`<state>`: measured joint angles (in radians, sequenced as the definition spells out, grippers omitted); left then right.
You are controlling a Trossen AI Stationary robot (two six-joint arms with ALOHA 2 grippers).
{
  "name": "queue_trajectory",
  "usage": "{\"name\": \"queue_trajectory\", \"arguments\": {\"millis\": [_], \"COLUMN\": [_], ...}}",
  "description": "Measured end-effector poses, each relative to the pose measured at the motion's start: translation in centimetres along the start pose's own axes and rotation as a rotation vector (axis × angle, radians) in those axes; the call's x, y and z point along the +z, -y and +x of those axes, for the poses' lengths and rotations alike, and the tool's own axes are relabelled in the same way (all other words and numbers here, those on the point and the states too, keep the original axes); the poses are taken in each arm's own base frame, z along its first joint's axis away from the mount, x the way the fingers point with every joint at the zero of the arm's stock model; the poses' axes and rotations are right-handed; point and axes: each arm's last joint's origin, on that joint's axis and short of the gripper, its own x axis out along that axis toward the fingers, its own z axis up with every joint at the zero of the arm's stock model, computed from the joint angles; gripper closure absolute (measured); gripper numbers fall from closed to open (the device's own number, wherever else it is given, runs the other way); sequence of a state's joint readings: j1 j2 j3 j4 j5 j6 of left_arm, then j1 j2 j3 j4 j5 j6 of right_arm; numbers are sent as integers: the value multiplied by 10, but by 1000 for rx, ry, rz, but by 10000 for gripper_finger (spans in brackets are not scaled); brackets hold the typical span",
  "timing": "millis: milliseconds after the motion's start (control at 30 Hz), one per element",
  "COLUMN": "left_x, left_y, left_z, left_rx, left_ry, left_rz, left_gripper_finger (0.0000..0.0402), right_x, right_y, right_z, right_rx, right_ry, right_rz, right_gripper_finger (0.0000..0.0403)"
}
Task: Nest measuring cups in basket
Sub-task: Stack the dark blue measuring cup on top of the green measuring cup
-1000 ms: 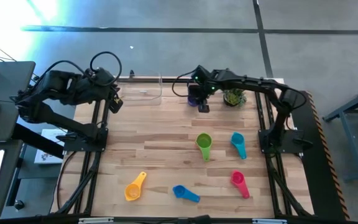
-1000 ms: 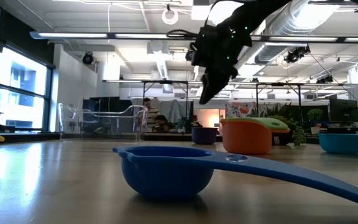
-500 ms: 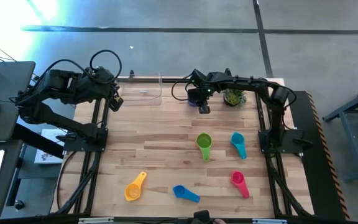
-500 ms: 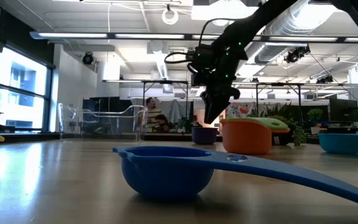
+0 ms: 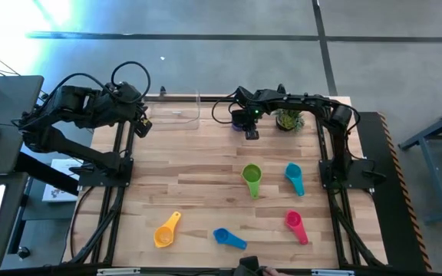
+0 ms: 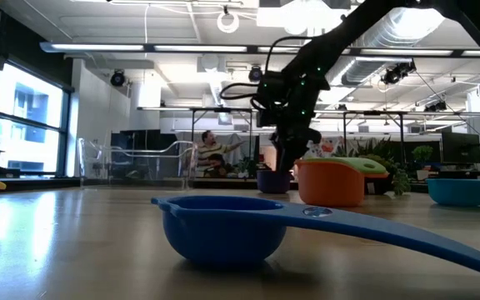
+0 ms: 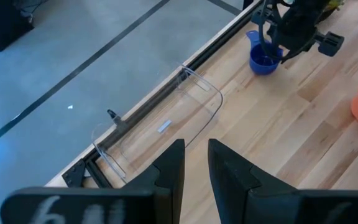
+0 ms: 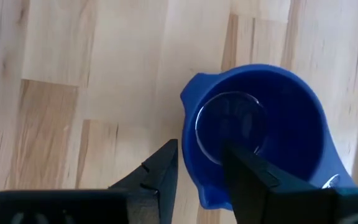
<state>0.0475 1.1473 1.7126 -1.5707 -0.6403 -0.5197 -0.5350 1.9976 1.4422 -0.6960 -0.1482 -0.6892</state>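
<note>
Your right claw (image 8: 197, 171) is down at the far edge of the desk (image 5: 206, 192), straddling the rim of the purple measuring cup (image 8: 260, 137): one finger (image 8: 247, 180) sits inside the bowl, the other outside the wall, and the gap between them is narrow. From above, that claw and the purple cup lie just beside the small potted plant (image 5: 288, 119). I cannot tell whether the fingers are actually pressing the rim; the cup sits on the wood. Your left claw (image 7: 194, 165) waits at the far left corner with its fingers close together and nothing between them, looking toward the clear basket (image 7: 166, 124), which stands against the far rail of the desk, well apart from the purple cup. Inside the basket only a small label shows. The other cups lie loose on the wood: the green cup (image 5: 252, 176) nested in an orange one (image 6: 332, 183) near the middle, the teal cup (image 5: 293, 176) just to its right, the pink cup (image 5: 295, 224) nearer the front, the blue cup (image 5: 227, 237) at the front centre, and the yellow cup (image 5: 166, 230) to its left. A person (image 6: 211, 154) shows in the room behind the desk.
</note>
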Motion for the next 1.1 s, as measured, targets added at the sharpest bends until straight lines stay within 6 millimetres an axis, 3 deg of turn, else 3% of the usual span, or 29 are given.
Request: {"name": "queue_trajectory", "arguments": {"millis": [200,633,900,1100], "left_x": [0,0,0,0], "left_y": [0,0,0,0], "left_z": [0,0,0,0], "left_rx": [0,0,0,0], "left_ry": [0,0,0,0], "left_rz": [0,0,1,1], "left_gripper_finger": [339,339,339,339], "right_x": [1,0,0,0], "right_y": [0,1,1,1], "right_z": [0,0,0,0], "right_rx": [-5,-30,-28,-29], "right_ry": [6,-14,-16,-13], "right_rz": [-2,7,19,61], "right_gripper_finger": [321,328,394,398]}}
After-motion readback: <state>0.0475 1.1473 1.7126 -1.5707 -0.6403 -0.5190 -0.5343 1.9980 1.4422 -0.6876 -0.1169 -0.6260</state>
